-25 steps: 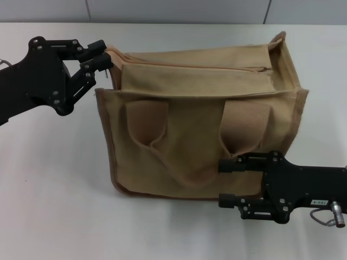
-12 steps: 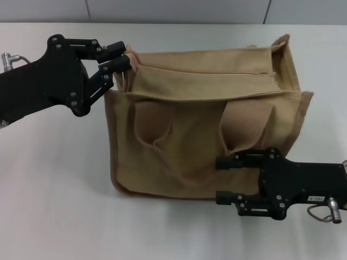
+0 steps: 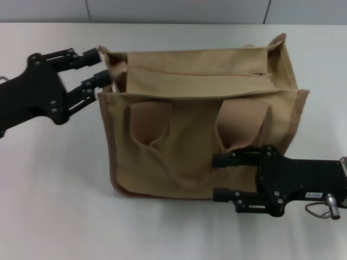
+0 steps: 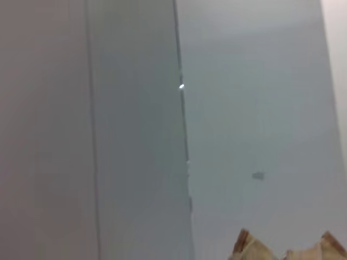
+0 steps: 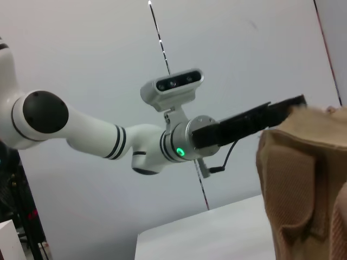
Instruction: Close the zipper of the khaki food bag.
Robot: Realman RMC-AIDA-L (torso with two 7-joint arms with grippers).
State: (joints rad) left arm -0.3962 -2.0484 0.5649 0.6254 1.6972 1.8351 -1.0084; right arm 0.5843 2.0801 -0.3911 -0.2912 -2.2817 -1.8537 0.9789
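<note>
A: Where's the boxy tan canvas food bag (image 3: 206,135) sitting?
B: Mid white worktop (image 3: 54,189), upright, one wide looped handle facing the camera. It's in about the same place as half a second ago.
A: Khaki zip line (image 3: 198,71)?
B: Running along the top between the upright end flaps, teeth looking mostly joined. Can't make out the silver pull tab.
A: Left gripper (image 3: 103,67)?
B: At the bag's left end flap, jaws slightly apart just off the flap edge. It's pulled outward and sits lower than before.
A: Right gripper (image 3: 219,176)?
B: Low against the bag's front face near the right side of the handle, jaws apart, clamped on nothing. It's edged a bit further left.
</note>
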